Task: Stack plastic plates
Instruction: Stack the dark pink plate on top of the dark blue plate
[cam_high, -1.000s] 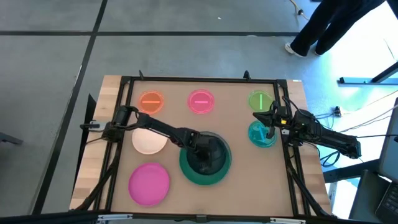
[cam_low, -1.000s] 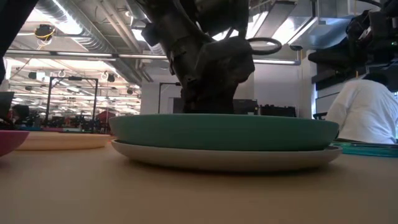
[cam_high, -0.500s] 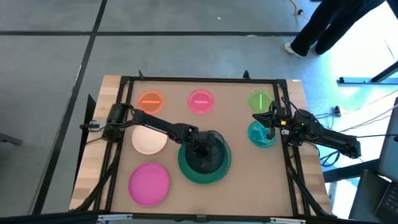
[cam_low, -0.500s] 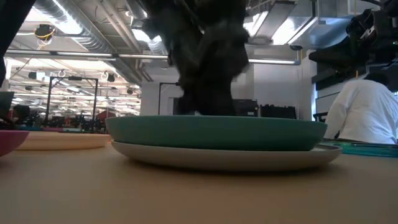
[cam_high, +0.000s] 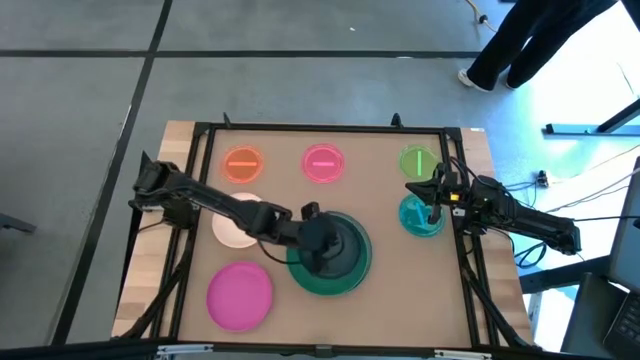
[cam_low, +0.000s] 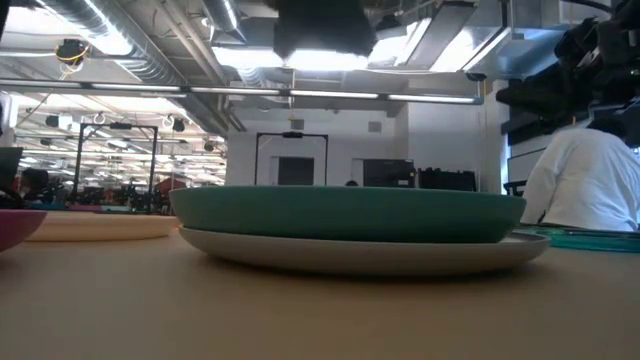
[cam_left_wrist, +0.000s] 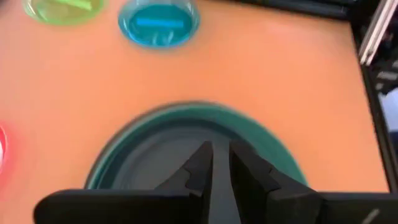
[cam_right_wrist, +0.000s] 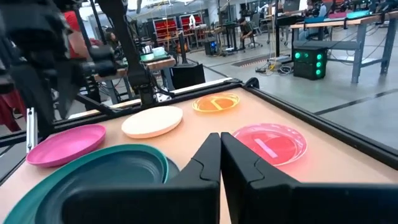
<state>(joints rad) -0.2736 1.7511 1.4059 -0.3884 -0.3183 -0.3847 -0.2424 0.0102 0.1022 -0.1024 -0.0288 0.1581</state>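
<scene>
While the left gripper (cam_high: 318, 238) hangs above the middle of the table (cam_high: 380, 200), its fingers slightly apart with nothing between them, the stack sits directly beneath it: a large teal plate (cam_high: 300, 275) with a dark blue plate (cam_high: 350, 255) nested inside. From the low view that teal plate (cam_low: 350, 212) rests on a wider pale grey plate (cam_low: 365, 255), rims smooth and shallow, all glossy plastic.

Around it, plenty remains loose. A cream plate (cam_high: 232, 232) lies just beside the stack under the left arm, a magenta plate (cam_high: 240, 295) near the front edge. Along the far side run three small translucent ones: orange plate (cam_high: 242, 163), pink plate (cam_high: 322, 163), green plate (cam_high: 416, 161). A small teal plate (cam_high: 420, 218) sits at the right, with the right gripper (cam_high: 435, 190) over it, fingers closed and empty.

A black metal frame (cam_high: 320, 128) borders the tan table. A person (cam_low: 590, 185) in a white top sits beyond the table.
</scene>
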